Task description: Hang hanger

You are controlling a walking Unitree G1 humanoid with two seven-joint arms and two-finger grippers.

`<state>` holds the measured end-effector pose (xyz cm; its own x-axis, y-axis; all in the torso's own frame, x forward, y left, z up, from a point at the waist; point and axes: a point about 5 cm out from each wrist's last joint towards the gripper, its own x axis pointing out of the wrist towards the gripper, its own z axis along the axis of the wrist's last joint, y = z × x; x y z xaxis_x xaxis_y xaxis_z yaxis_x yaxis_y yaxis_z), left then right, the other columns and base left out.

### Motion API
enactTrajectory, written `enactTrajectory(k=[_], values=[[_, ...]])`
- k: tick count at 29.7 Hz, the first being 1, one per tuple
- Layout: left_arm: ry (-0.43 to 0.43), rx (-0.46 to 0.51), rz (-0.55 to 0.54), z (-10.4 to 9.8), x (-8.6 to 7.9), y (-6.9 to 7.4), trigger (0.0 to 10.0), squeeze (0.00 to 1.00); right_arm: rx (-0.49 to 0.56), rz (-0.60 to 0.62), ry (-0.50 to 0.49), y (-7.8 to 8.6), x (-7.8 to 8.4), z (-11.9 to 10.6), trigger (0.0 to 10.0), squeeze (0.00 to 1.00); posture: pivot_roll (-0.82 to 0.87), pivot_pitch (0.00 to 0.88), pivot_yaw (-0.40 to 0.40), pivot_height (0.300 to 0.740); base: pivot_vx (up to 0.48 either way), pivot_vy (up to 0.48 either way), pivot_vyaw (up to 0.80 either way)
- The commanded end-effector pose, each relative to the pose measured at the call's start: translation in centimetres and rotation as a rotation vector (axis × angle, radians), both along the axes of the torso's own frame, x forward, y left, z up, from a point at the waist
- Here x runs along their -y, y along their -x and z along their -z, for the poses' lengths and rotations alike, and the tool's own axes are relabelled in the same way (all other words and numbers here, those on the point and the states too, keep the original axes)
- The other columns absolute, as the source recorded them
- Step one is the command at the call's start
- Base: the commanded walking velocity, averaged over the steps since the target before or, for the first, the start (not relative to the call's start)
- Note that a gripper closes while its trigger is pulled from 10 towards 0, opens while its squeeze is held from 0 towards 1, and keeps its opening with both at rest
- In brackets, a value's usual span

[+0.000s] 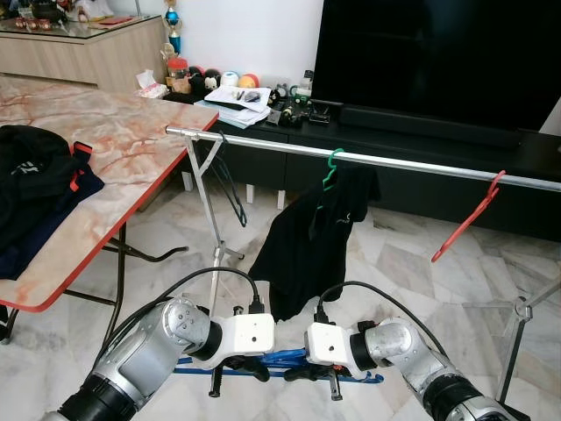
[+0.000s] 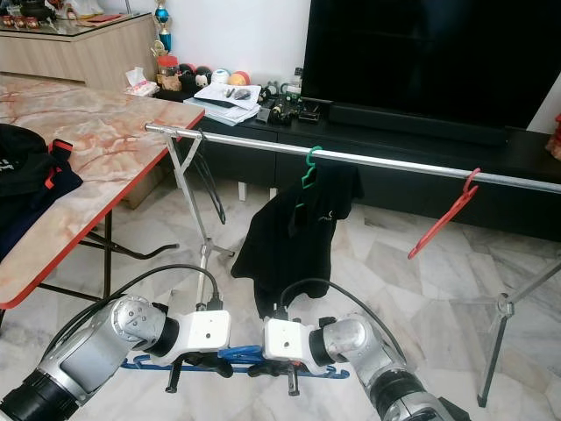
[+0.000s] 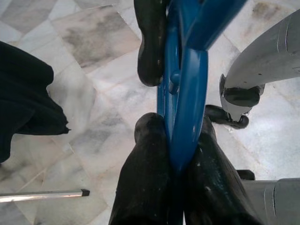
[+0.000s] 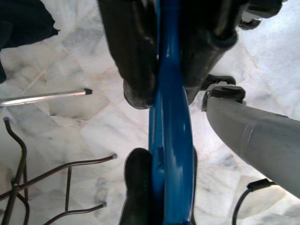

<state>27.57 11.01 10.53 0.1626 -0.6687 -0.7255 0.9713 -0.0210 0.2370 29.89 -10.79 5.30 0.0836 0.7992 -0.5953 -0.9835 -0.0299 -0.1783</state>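
Low in front of my chest, the blue hanger (image 1: pixel 279 359) lies roughly level, long axis running left to right, held between both arms above the marble floor (image 1: pixel 403 263). My left gripper (image 1: pixel 235 367) is clamped on it near the middle; in the left wrist view the black fingers (image 3: pixel 145 173) press the blue plastic from both sides. My right gripper (image 1: pixel 323 373) is likewise closed on the hanger just beside the left; its wrist view shows its fingers (image 4: pixel 133 56) pinching the blue bar.

Key relation: the rail (image 1: pixel 377 160) runs above and ahead of both grippers, also left to right, so the hanger's long axis is about parallel to it. I cannot make out which way the hook faces. My judgement: the hanger must go up and forward, hook over the rail.

Open room on the rail, by my read:
- between the black hanger (image 1: pixel 230 189) near the left end and the green hanger (image 1: pixel 331 168) carrying the black shirt (image 1: pixel 307 237);
- between the green hanger and the red hanger (image 1: pixel 469 219), the wider gap, nearer my right arm.

Edges to mind: the table (image 1: pixel 145 149) edge sits close to the rail's left end; the rack leg (image 1: pixel 203 197) stands ahead of my left arm. The TV console (image 1: pixel 421 145) lies behind the rail.
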Motion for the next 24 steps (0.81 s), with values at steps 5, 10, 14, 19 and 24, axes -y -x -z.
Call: enactTrajectory(k=[5, 10, 14, 19, 24], values=[[0.046, 0.055, 0.029, -1.5, 0.7, -0.6, 10.0, 0.00, -0.011, 0.017, 0.030, -0.1, 0.5, 0.3, 0.0, 0.00, 0.19, 0.000, -0.049, 0.740, 0.000, 0.000, 0.00], [0.053, 0.053, 0.027, -1.5, 0.7, -0.6, 10.0, 0.00, -0.007, 0.026, 0.029, -0.1, 0.5, 0.3, 0.0, 0.00, 0.19, 0.000, -0.048, 0.740, 0.000, 0.000, 0.00], [0.087, 0.022, 0.023, -1.6, 0.5, -0.5, 10.0, 1.00, -0.012, 0.042, 0.027, 0.0, 0.8, 0.5, 0.0, 0.00, 0.19, 0.000, -0.048, 0.740, 0.000, 0.000, 0.00], [0.065, -0.015, 0.024, -1.4, -0.3, -0.2, 10.0, 1.00, -0.019, 0.052, 0.039, 0.2, 1.0, 0.9, 0.0, 0.00, 0.19, 0.000, -0.048, 0.740, 0.000, 0.000, 0.00], [0.046, -0.061, 0.026, -1.5, -1.8, 0.5, 10.0, 1.00, -0.053, 0.068, 0.066, 1.0, 1.8, 1.9, 0.0, 0.00, 0.19, 0.000, -0.047, 0.740, 0.000, 0.000, 0.00]])
